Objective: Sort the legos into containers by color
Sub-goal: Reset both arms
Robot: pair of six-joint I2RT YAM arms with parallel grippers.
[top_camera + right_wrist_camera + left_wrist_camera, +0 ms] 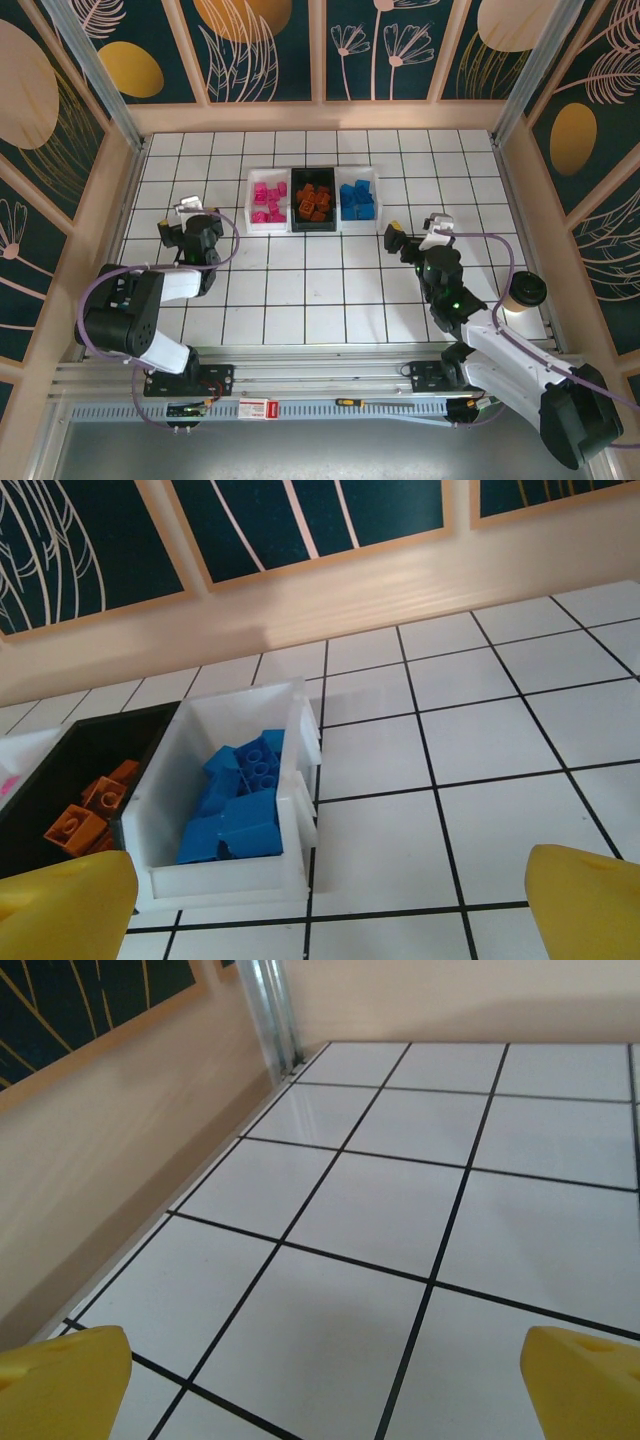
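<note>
Three colours look sorted: pink legos [267,202] in the white bin [250,200] left of the black bin [314,227], orange legos [314,203] inside it, blue legos [240,800] in the bin right of it, so the released, empty left tool [325,1385] and right tool [330,905] need only check the counter [300,290].

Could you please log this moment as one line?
legos: separated by color in containers | left jaws: open, empty | right jaws: open, empty

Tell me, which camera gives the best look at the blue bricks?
The right wrist view. It sees the blue bricks close up, studs visible, piled in their white bin. The top external view shows them from far above as a small blue patch. The left wrist camera faces bare tiles and a wall.
</note>
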